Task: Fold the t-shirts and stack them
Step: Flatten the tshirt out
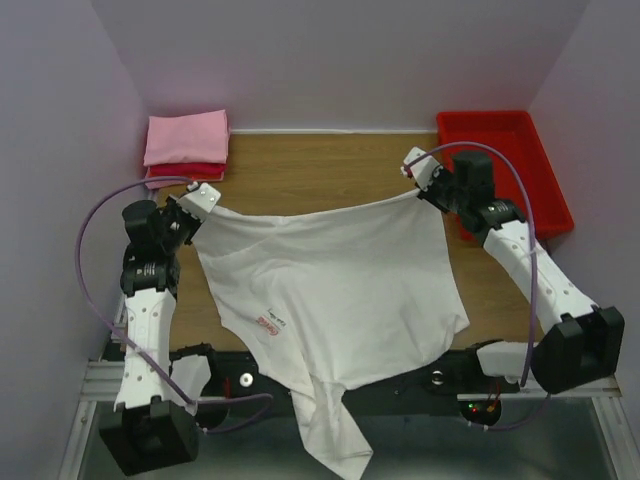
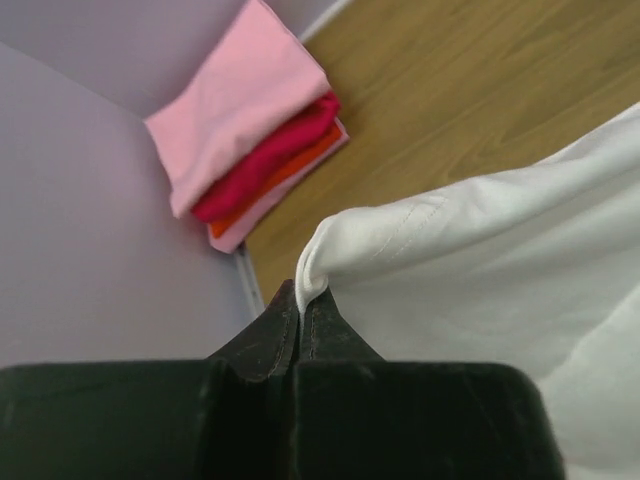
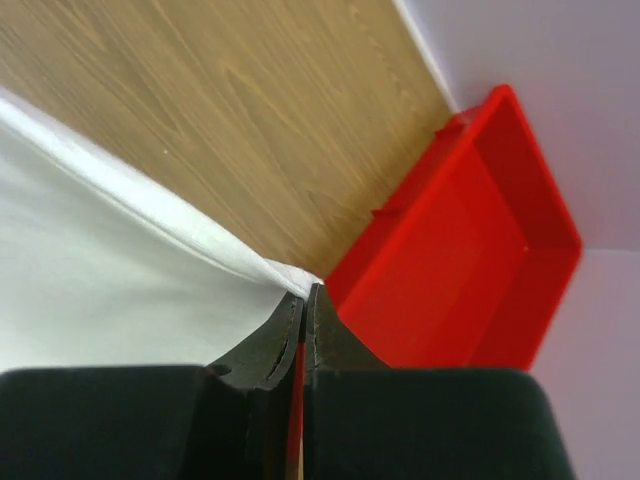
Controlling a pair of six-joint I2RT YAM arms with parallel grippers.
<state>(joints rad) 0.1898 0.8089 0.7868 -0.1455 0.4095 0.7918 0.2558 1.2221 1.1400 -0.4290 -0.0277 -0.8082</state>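
— Looking at what sort of surface?
— At a wooden table [image 1: 330, 165], light brown with visible grain, boxed in by pale lilac walls [image 1: 350, 60] at the back and on both sides.

— And lying on it?
— Mostly covered by a white t-shirt [image 1: 340, 290], spread wrinkled across the middle, with a small red mark [image 1: 270, 325] near its lower left. Draped off the near edge too, one end hanging down past the arm bases.

— Held anywhere?
— Yes, at the two far corners. Over at the left gripper [image 2: 300, 300]: clamped tight, pinching a stitched fold of the white cloth between dark fingers. Same at the right gripper [image 3: 305, 298]: closed on the corner of the hem, just beside a red tray [image 3: 470, 250].

— Stretched between them?
— Fairly taut along the far edge, dipping a little mid-span. Lifted clear of the wood there.

— Anything else around?
— Tucked into the far left corner against the wall: a folded pink t-shirt [image 1: 186, 137] stacked on a folded red t-shirt [image 1: 186, 172], apart from the white one. Pushed into the far right corner: the tray. Looping beside the left arm: a purple cable [image 1: 88, 250].
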